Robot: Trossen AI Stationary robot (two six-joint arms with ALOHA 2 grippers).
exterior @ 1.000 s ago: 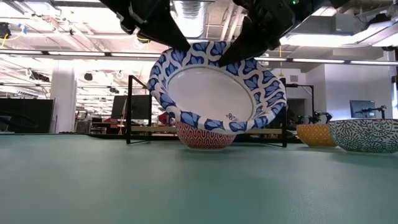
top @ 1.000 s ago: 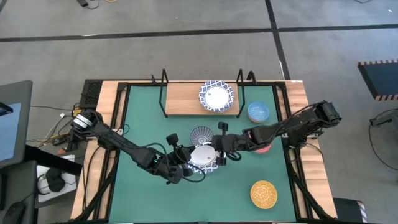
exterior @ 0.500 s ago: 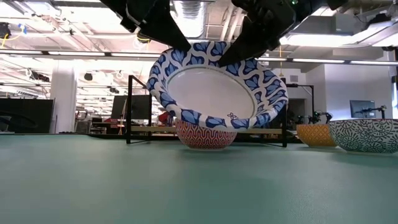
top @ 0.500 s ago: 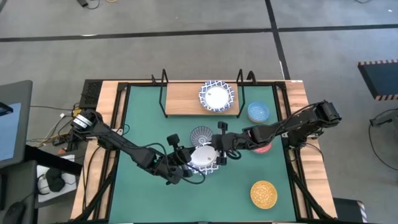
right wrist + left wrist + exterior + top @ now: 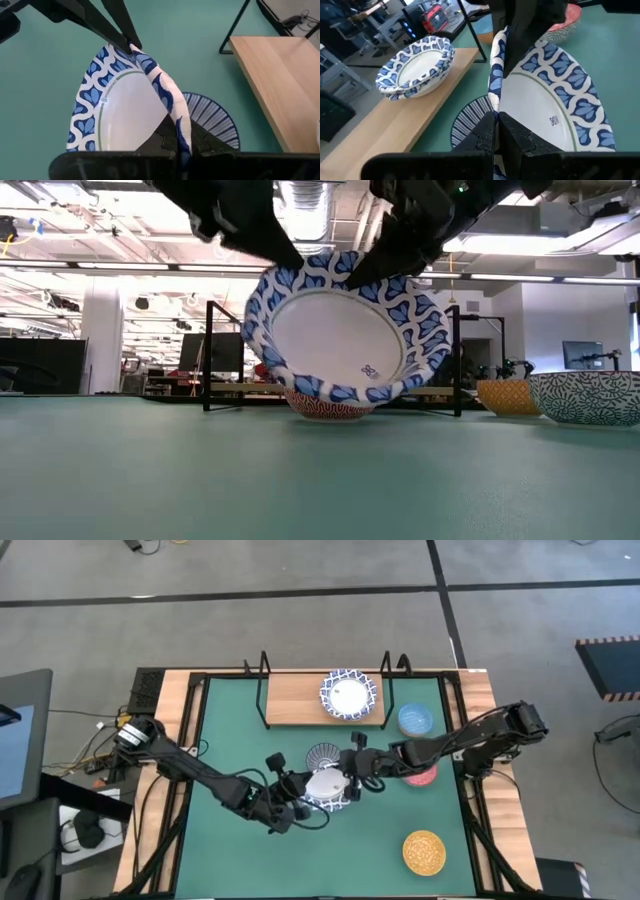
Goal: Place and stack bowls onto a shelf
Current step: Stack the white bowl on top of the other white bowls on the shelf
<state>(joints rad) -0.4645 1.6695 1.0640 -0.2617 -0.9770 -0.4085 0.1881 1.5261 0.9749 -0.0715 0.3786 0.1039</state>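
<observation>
A wide blue-and-white bowl [image 5: 325,786] [image 5: 350,330] hangs on edge above the green mat at mid-table, its white inside facing the near edge. My left gripper [image 5: 300,802] [image 5: 495,132] is shut on one side of its rim. My right gripper [image 5: 352,772] [image 5: 182,142] is shut on the opposite side. Another blue-and-white bowl [image 5: 347,695] [image 5: 415,72] stands on its base on the right part of the wooden shelf [image 5: 300,705]. A striped bowl [image 5: 322,754] [image 5: 212,117] sits on the mat just beyond the held one. My left gripper pinches the bowl's rim [image 5: 493,107] between its two fingers, one inside the wall and one outside. It comes slanting down from the table's near left. The bowl is tilted on edge, clear of the mat. My right gripper pinches the opposite part of the rim [image 5: 179,117] the same way, one finger on each face of the wall. It slants down from the table's right. The bowl hangs between the two grippers.
A light blue bowl [image 5: 415,720] stands right of the shelf, a red bowl [image 5: 426,776] lies partly under my right arm, and a yellow-gold bowl [image 5: 423,851] sits near the mat's near right corner. Black posts [image 5: 263,665] rise at the shelf's ends.
The held bowl has tipped a little further on edge between the two grippers and has drifted slightly toward the table's left. Both grippers have stayed shut on its rim and have hardly moved.
</observation>
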